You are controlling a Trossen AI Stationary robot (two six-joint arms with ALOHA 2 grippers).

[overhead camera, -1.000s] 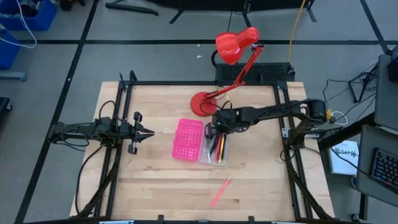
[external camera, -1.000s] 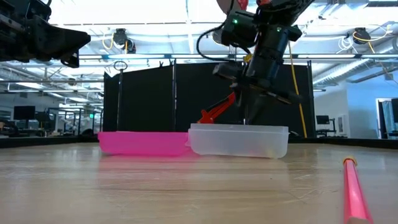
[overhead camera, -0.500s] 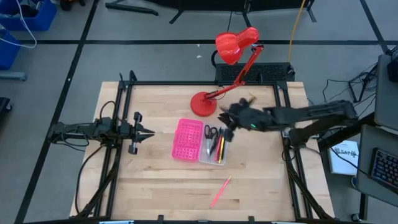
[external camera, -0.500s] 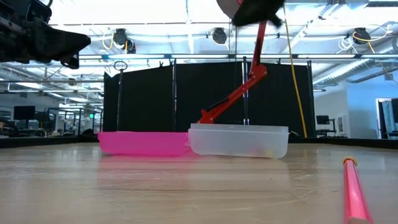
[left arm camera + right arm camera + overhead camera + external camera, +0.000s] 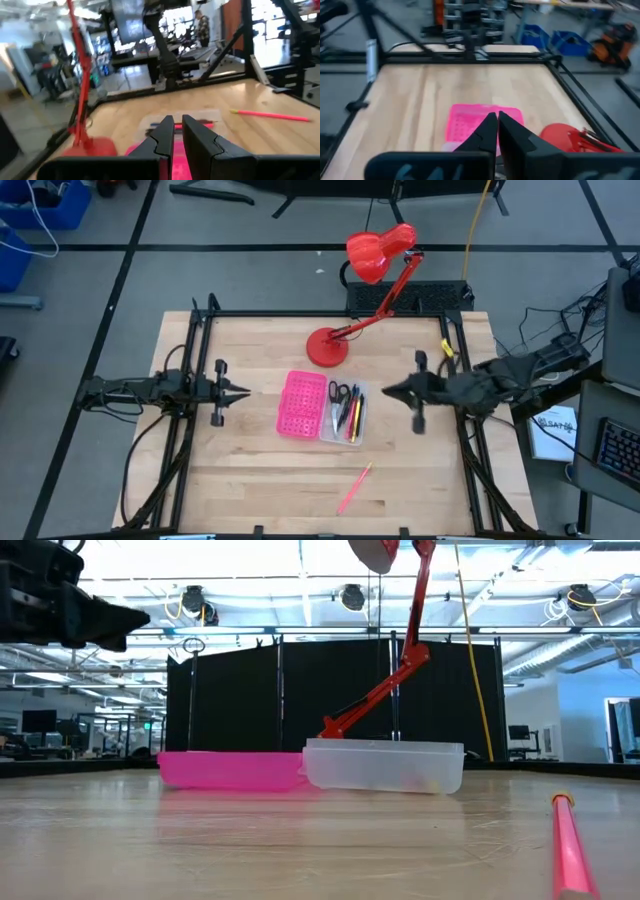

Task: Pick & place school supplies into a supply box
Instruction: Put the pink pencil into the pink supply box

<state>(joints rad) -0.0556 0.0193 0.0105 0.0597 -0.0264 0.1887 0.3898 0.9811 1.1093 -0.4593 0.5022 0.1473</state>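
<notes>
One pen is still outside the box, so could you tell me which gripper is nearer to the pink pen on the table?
Right. The right gripper hangs past the box's clear half, diagonally off the pink pen. The left gripper waits beyond the box's pink half, farther away.

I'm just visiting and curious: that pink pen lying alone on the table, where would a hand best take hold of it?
Probably at the middle of the pink pen, coming straight down from above with the fingers across its thin shaft. It lies flat and slanted on the bare wooden table, apart from the supply box, so nothing crowds it.
</notes>
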